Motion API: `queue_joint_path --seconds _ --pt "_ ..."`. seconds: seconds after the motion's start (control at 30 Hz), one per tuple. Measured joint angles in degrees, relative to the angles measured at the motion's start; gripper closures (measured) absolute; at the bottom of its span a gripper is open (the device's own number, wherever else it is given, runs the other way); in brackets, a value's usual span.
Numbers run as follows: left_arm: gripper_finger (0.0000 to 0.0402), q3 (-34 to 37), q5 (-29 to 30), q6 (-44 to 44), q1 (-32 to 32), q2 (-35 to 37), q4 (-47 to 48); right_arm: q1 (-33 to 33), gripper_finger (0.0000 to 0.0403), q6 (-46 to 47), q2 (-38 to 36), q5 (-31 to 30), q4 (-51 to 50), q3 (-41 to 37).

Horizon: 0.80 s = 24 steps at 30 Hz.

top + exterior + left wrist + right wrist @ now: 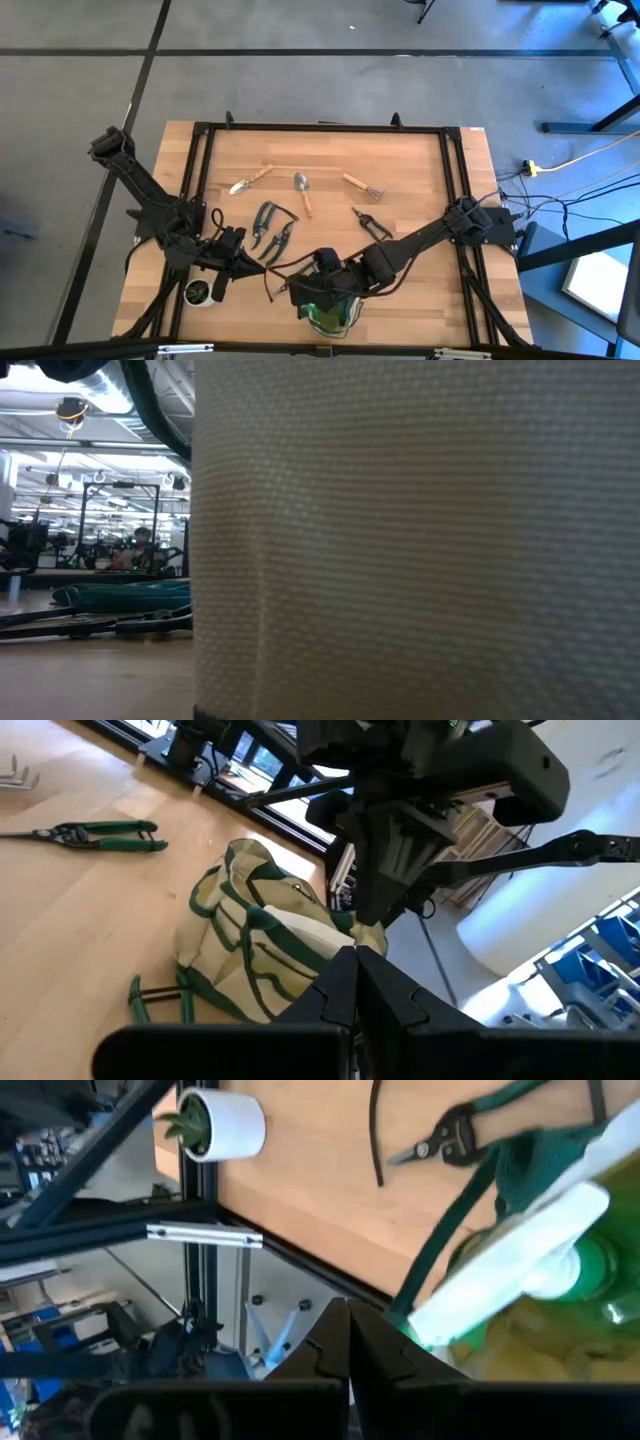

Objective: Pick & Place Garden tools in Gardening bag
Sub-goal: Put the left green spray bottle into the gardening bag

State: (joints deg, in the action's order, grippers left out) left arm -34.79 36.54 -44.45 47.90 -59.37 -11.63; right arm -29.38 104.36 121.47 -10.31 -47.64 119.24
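Observation:
The khaki and green gardening bag stands at the table's near edge; its fabric fills the low view. A green spray bottle with a white trigger lies in its mouth. Two trowels, a fork and pruning shears lie flat on the table farther back. My right gripper is shut just above the bag's rim. To the bag's left my left gripper is shut and holds nothing. My right gripper points slanting down at the bag's mouth. A green strap of the bag runs straight up to beside its fingertips. Whether the fingers touch the strap or the rim, I cannot tell.
A small white pot with a plant stands at the near left corner, close to my left arm. A dark cable loops on the table between the two grippers. A black frame borders the table.

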Motion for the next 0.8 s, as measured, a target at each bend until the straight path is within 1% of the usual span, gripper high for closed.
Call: queue_joint_path --seconds 0.13,0.37,0.8 --pt "0.0398 0.00 0.07 0.03 0.00 0.00 0.24 0.62 0.0403 -0.25 0.49 0.75 -0.22 0.07" --pt "0.0399 0.00 0.02 0.02 0.00 0.00 1.79 0.87 0.0403 -0.20 3.62 6.05 0.22 0.07" --pt "0.0401 0.00 -0.26 -0.85 0.00 0.00 2.01 -0.27 0.0403 1.72 4.20 7.57 -5.81 0.04"
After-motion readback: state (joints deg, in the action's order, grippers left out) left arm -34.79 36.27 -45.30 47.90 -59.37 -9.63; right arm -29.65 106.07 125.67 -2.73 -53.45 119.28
